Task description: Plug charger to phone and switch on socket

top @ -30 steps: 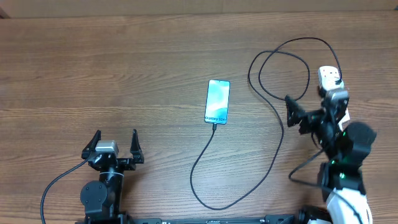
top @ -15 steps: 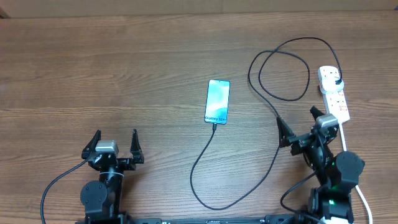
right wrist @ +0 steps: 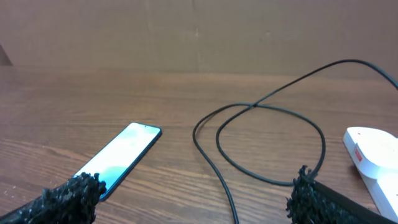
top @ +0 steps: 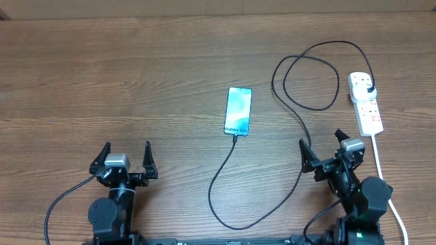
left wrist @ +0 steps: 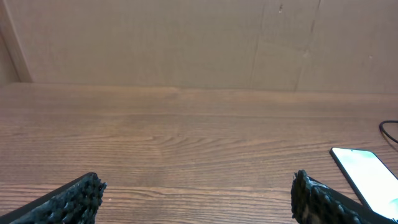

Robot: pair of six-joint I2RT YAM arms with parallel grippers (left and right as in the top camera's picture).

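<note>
A second ago the right arm reaches out over the socket [top: 364, 102], hiding most of it. Now it has pulled back toward the near edge of the table [top: 136, 68], and the whole white strip lies uncovered at the far right, with its white cord [top: 381, 170] running back past the arm. The left arm, the phone and the cable have not shifted.

The right gripper [top: 319, 141] sits low by the near edge, pointing away across the table, its jaws spread wide with nothing between them. The left gripper [top: 127, 146] rests at the near left in the same forward-facing pose, also wide and empty.

The phone [top: 238, 111] lies flat and screen up near the middle of the table, well apart from both grippers. The charger [top: 338, 85] meets the phone's near short edge and sweeps toward the near edge. It then curves up past the right gripper's inner finger, loops once, and ends in a black plug seated at the far end of the socket. In the right wrist view the phone [right wrist: 121, 162] lies to the left, the cable loop [right wrist: 273, 107] ahead and the socket [right wrist: 373, 152] at the right.
</note>
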